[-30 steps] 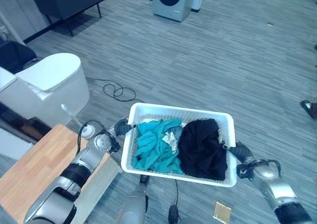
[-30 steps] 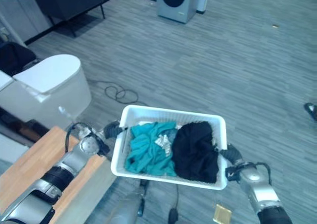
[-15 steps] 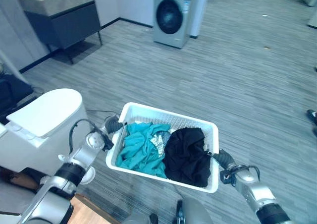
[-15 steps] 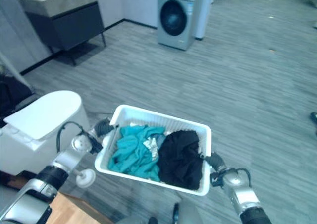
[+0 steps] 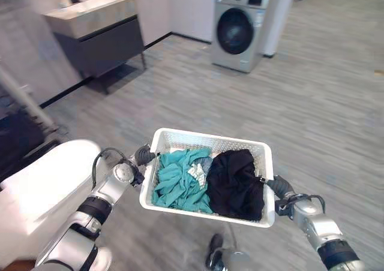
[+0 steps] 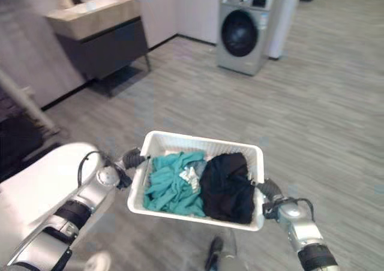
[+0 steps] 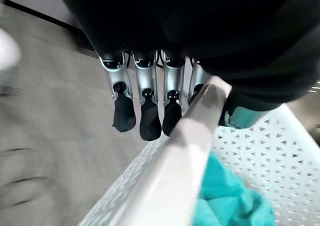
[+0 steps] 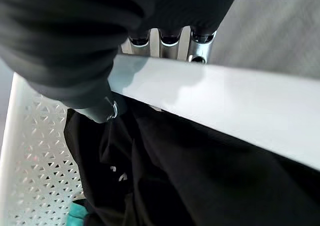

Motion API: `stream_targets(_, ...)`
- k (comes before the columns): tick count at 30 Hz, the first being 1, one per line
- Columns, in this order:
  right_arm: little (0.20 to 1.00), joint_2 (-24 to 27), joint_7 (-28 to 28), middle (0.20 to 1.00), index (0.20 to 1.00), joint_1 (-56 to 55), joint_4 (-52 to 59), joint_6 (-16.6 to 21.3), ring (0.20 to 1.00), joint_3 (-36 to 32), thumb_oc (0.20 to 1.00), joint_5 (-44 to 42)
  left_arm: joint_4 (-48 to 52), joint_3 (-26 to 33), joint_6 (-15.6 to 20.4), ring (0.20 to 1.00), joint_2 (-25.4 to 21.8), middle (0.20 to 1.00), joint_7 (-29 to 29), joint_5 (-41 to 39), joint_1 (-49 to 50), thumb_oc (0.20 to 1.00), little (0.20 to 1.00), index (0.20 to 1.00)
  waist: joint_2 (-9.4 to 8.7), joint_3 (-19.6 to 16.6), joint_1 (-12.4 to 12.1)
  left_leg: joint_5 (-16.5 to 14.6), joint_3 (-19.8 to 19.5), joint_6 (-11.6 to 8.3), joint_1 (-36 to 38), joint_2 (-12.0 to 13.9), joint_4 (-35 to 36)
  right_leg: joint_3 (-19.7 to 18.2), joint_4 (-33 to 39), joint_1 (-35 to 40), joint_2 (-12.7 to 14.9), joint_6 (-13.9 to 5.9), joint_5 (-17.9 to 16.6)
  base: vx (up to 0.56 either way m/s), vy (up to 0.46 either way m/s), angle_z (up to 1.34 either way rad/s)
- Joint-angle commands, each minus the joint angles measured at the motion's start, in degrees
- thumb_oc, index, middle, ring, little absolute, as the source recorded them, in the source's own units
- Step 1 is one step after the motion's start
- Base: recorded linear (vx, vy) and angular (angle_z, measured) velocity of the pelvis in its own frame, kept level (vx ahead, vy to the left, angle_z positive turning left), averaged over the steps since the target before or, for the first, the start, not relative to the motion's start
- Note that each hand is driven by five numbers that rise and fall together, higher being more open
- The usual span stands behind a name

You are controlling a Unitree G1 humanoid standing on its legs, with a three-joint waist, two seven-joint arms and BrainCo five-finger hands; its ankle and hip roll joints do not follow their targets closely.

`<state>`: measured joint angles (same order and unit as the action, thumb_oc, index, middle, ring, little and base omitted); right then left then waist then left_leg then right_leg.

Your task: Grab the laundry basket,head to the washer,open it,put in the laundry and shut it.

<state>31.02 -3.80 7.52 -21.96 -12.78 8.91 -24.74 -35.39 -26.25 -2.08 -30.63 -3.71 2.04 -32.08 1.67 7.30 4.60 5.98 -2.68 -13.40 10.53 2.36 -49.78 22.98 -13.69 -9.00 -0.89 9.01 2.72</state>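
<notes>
I carry a white laundry basket (image 5: 210,136) in front of me, above the floor. It holds a teal garment (image 5: 180,181) on its left side and a black garment (image 5: 237,184) on its right. My left hand (image 5: 143,156) grips the left rim, fingers (image 7: 145,111) curled under the rim's outside (image 7: 175,166) and thumb inside. My right hand (image 5: 282,190) is shut on the right rim (image 8: 225,111), with the black garment (image 8: 175,176) just past it. The silver washer (image 5: 243,26) stands far ahead to the right, its round door closed.
A dark vanity cabinet (image 5: 99,40) with a basin stands against the wall at the far left. A rounded white fixture (image 5: 42,187) sits close on my left. Grey plank floor (image 5: 198,91) stretches from the basket to the washer.
The camera has lifted and moved forward, so the washer looks larger and lower in the view and the wooden table has dropped out. Both hands hold the basket as before.
</notes>
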Motion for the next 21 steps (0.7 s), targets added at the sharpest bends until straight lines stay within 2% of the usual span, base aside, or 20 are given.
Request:
stream_targets(1,0.200,5.9,0.2,0.200,0.200,0.7,6.1,5.2,0.200,-5.9,0.200,-6.5,-0.4,2.1,0.2,0.200,-5.6,0.200,3.1,-2.8,-3.1,0.200,0.200,0.200,-3.93,-2.4,-1.8,7.4,-2.5,7.31,-10.0,-1.3,-6.3,-12.5,13.5,6.6,1.9,-9.17,-8.6,0.46,-0.307,-0.43)
stream_targets(2,0.200,5.9,0.2,0.200,0.200,0.7,6.1,5.2,0.200,-5.9,0.200,-6.6,-0.5,2.0,0.3,0.200,-5.6,0.200,3.1,-2.8,-3.2,0.200,0.200,0.200,-4.21,-2.5,-1.7,7.6,-2.5,7.37,-10.3,-1.6,-6.4,-12.5,13.5,6.4,2.2,-9.20,-8.7,0.45,-0.283,-0.50)
stream_targets(3,0.200,6.9,0.7,0.200,0.200,1.0,5.8,5.4,0.200,-6.2,0.200,-6.3,-0.4,1.9,0.3,0.200,-5.4,0.200,3.3,-3.3,-3.5,0.200,0.200,0.200,-4.75,-1.4,-2.5,6.2,-2.6,8.80,-14.4,-1.6,-8.6,-14.0,13.8,8.4,1.7,-8.61,-7.8,0.26,-0.152,-0.55)
stream_targets(4,0.200,7.7,1.0,0.200,0.200,1.0,5.5,5.3,0.200,-6.6,0.200,-6.5,-0.3,1.6,0.1,0.200,-5.4,0.200,3.3,-3.5,-4.0,0.200,0.200,0.200,-5.29,-0.4,-3.4,3.2,-2.0,10.25,-18.9,-1.3,-7.4,-15.1,14.3,10.2,1.7,-8.58,-7.1,0.50,-0.208,-0.73)
stream_targets(5,0.200,8.0,1.2,0.200,0.200,1.1,5.4,5.3,0.200,-6.6,0.200,-6.2,0.4,1.5,0.0,0.200,-5.3,0.200,3.2,-3.6,-4.7,0.200,0.200,0.200,-5.38,0.4,-5.1,0.8,-0.3,10.86,-24.3,-1.0,-0.9,-17.5,14.6,12.4,0.6,-8.78,-5.3,0.64,-0.149,-1.22)
stream_targets(6,0.200,8.4,1.0,0.200,0.200,0.6,6.3,5.3,0.200,-6.7,0.200,-5.1,1.3,1.6,0.1,0.200,-5.6,0.200,3.0,-3.1,-5.5,0.200,0.200,0.200,-5.03,0.8,-7.1,1.7,1.7,10.64,-28.1,-0.6,12.3,-19.3,14.0,14.7,-0.4,-8.93,-3.4,0.51,-0.089,-1.20)
stream_targets(7,0.200,8.4,1.0,0.200,0.200,0.5,6.4,5.2,0.200,-6.8,0.200,-5.1,1.4,1.6,0.1,0.200,-5.5,0.200,3.0,-3.1,-5.5,0.200,0.200,0.200,-5.31,0.7,-7.3,2.2,1.9,10.69,-27.9,-0.8,13.0,-19.4,14.0,14.6,-0.1,-8.95,-3.5,0.49,-0.027,-1.05)
stream_targets(9,0.200,7.7,0.6,0.200,0.200,0.7,7.3,6.0,0.200,-6.3,0.200,-4.5,1.4,2.0,0.2,0.200,-5.3,0.200,3.1,-2.7,-6.1,0.200,0.200,0.200,-4.37,0.6,-9.1,3.7,3.2,10.53,-26.3,-0.9,34.6,-20.8,13.9,17.4,-1.5,-9.75,-1.1,0.50,0.014,-0.89)
stream_targets(10,0.200,7.2,0.3,0.200,0.200,1.1,7.5,6.3,0.200,-5.9,0.200,-4.2,1.3,2.2,0.3,0.200,-5.2,0.200,3.0,-2.7,-6.0,0.200,0.200,0.200,-3.77,0.5,-9.8,3.9,3.1,10.47,-26.6,-0.8,40.6,-21.1,13.9,18.7,-2.1,-9.99,0.0,0.97,0.041,-0.84)
stream_targets(11,0.200,5.2,-0.3,0.200,0.200,1.9,7.7,7.4,0.200,-4.2,0.200,-3.2,2.0,2.9,0.9,0.200,-4.9,0.200,2.4,-3.0,-4.3,0.200,0.200,0.200,-3.73,0.2,-11.7,5.3,6.8,9.84,-27.8,-1.8,53.0,-23.0,12.8,23.7,-2.0,-10.30,4.4,1.10,0.077,-0.76)
stream_targets(12,0.200,3.6,-0.5,0.200,0.200,2.8,7.7,7.0,0.200,-3.1,0.200,-2.6,2.1,3.7,0.8,0.200,-4.6,0.200,1.8,-4.7,-2.9,0.200,0.200,0.200,-3.03,-0.6,-12.4,5.3,9.9,10.18,-27.7,-1.6,52.7,-23.6,11.3,25.5,-2.2,-10.35,5.9,0.93,0.072,-0.45)
stream_targets(14,0.200,2.9,-0.5,0.200,0.200,3.7,7.4,6.8,0.200,-2.4,0.200,-1.8,2.1,4.2,0.8,0.200,-4.5,0.200,2.0,-5.4,-2.3,0.200,0.200,0.200,-2.83,-1.5,-13.5,5.4,9.4,10.79,-26.1,-1.5,52.7,-25.0,9.6,26.2,-2.1,-10.40,6.9,0.61,0.094,-0.46)
stream_targets(15,0.200,1.8,-0.9,0.200,0.200,4.6,6.8,6.6,0.200,-1.6,0.200,-1.4,2.0,4.1,1.3,0.200,-5.1,0.200,2.2,-6.0,-1.8,0.200,0.200,0.200,-3.95,-3.1,-15.1,5.3,6.2,12.36,-24.5,-3.8,49.0,-26.7,2.9,26.9,-0.6,-12.21,3.2,0.65,0.109,-0.42)
stream_targets(16,0.200,1.8,-0.9,0.200,0.200,4.7,6.8,6.6,0.200,-1.6,0.200,-1.4,2.0,4.1,1.3,0.200,-5.1,0.200,2.2,-6.0,-1.8,0.200,0.200,0.200,-3.78,-3.2,-15.2,5.3,6.2,12.32,-24.8,-3.5,48.9,-26.9,3.0,26.7,-0.9,-12.18,3.0,0.60,0.108,-0.90)
stream_targets(17,0.200,1.3,-1.1,0.200,0.200,5.0,5.8,6.4,0.200,-1.1,0.200,-1.6,1.7,3.7,1.3,0.200,-5.7,0.200,2.3,-6.6,-1.8,0.200,0.200,0.200,-4.40,-3.5,-15.2,4.8,6.0,13.21,-23.7,-4.6,47.5,-26.7,-2.1,25.1,0.0,-14.77,-2.2,0.47,0.136,-0.81)
stream_targets(18,0.200,0.7,-1.4,0.200,0.200,7.1,3.3,6.3,0.200,-0.1,0.200,-1.0,0.2,2.2,1.4,0.200,-6.3,0.200,2.6,-6.1,-3.1,0.200,0.200,0.200,-4.39,-3.7,-14.9,1.7,8.0,15.17,-20.4,-5.1,46.3,-24.7,-16.4,21.1,3.4,-20.32,-11.4,0.59,0.199,-0.40)
stream_targets(19,0.200,0.5,-1.2,0.200,0.200,8.2,2.3,6.0,0.200,0.1,0.200,-0.7,0.4,1.7,1.2,0.200,-7.1,0.200,2.8,-6.0,-3.5,0.200,0.200,0.200,-3.70,-3.8,-14.6,0.5,8.3,16.14,-18.4,-4.9,46.4,-22.6,-22.5,19.0,5.2,-21.07,-13.6,0.57,0.254,0.14)
stream_targets(20,0.200,0.6,-0.9,0.200,0.200,9.1,1.3,5.9,0.200,0.5,0.200,0.2,-0.3,1.2,1.0,0.200,-7.5,0.200,2.9,-6.1,-3.8,0.200,0.200,0.200,-2.38,-3.9,-14.3,-0.2,8.3,16.92,-16.7,-4.4,46.6,-20.6,-26.9,16.6,6.2,-20.38,-15.1,0.24,0.148,0.07)
stream_targets(21,0.200,0.6,-0.9,0.200,0.200,9.3,1.1,6.0,0.200,0.6,0.200,0.2,-0.4,1.3,1.1,0.200,-7.5,0.200,2.9,-6.1,-3.9,0.200,0.200,0.200,-2.57,-3.8,-14.3,-0.2,8.4,16.97,-16.7,-4.6,46.6,-20.6,-27.5,16.4,6.4,-20.39,-14.8,0.43,0.216,-0.42)
